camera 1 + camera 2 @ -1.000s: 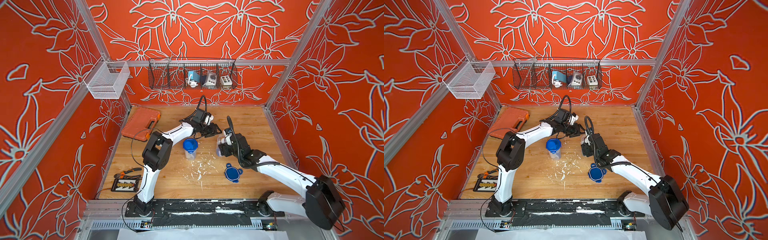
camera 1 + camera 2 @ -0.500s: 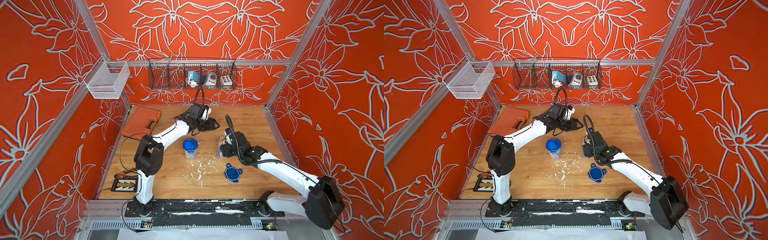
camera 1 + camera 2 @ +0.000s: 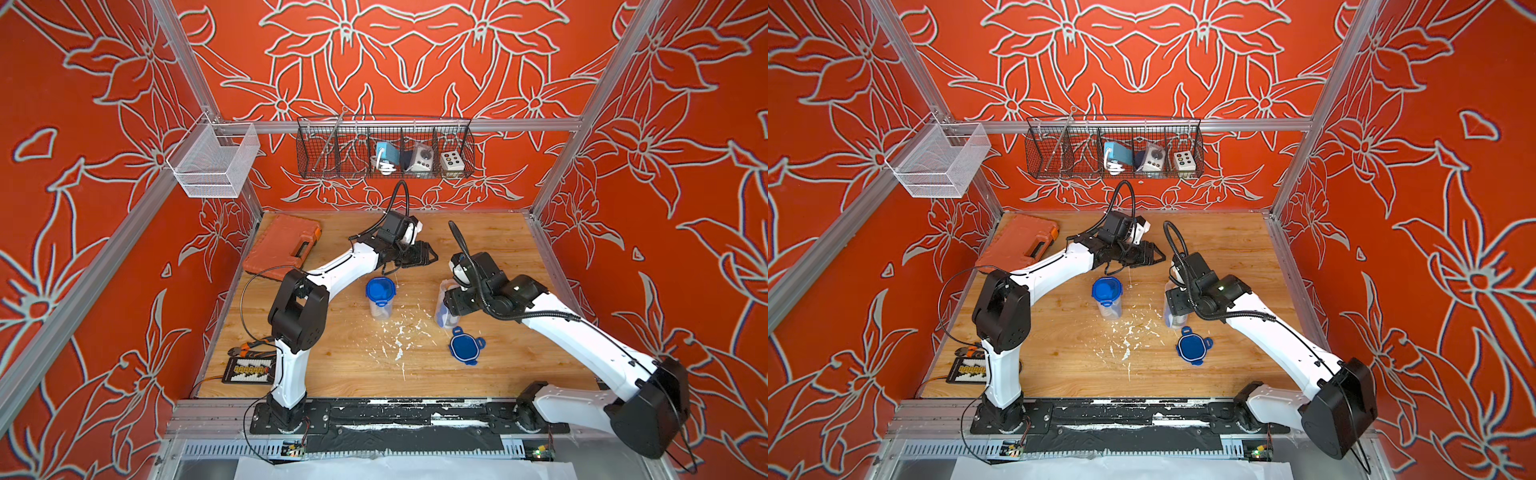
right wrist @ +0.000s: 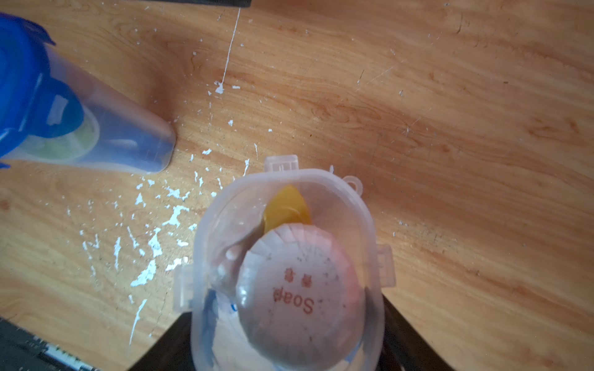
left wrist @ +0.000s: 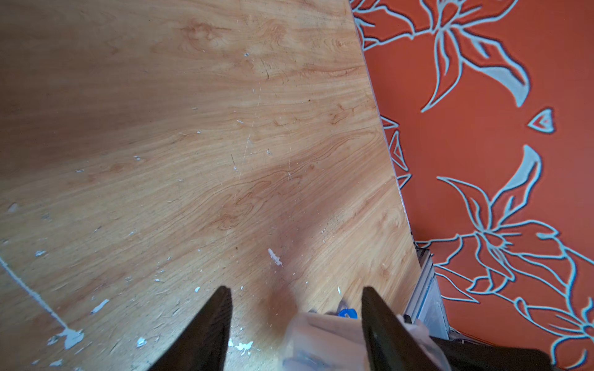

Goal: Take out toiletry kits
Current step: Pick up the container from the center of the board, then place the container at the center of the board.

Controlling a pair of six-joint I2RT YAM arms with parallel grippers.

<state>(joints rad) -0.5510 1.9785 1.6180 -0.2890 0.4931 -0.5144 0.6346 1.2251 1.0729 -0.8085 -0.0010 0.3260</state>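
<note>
The toiletry kits sit inside two clear jars. One open jar (image 4: 221, 225) holds a round pack marked "Soap" (image 4: 299, 295) and a gold cap (image 4: 286, 205). My right gripper (image 4: 284, 308) is shut on this jar, one finger against each side wall; both top views show the open jar (image 3: 441, 299) (image 3: 1170, 307) under the right gripper (image 3: 446, 307). The other jar (image 3: 380, 297) (image 4: 96, 135) stands shut under a blue lid, with something green showing through its wall. My left gripper (image 3: 428, 255) (image 5: 295, 289) hovers open and empty behind the jars.
A loose blue lid (image 3: 465, 348) lies on the wood in front of the open jar. White flecks (image 3: 399, 336) dot the table's middle. An orange tool case (image 3: 282, 245) lies back left, pliers and a black tray (image 3: 249, 370) front left. Wire baskets (image 3: 384, 149) hang on the back wall.
The left arm's elbow has swung to the left while its gripper stayed near the back middle. The right jaws have narrowed round the open jar.
</note>
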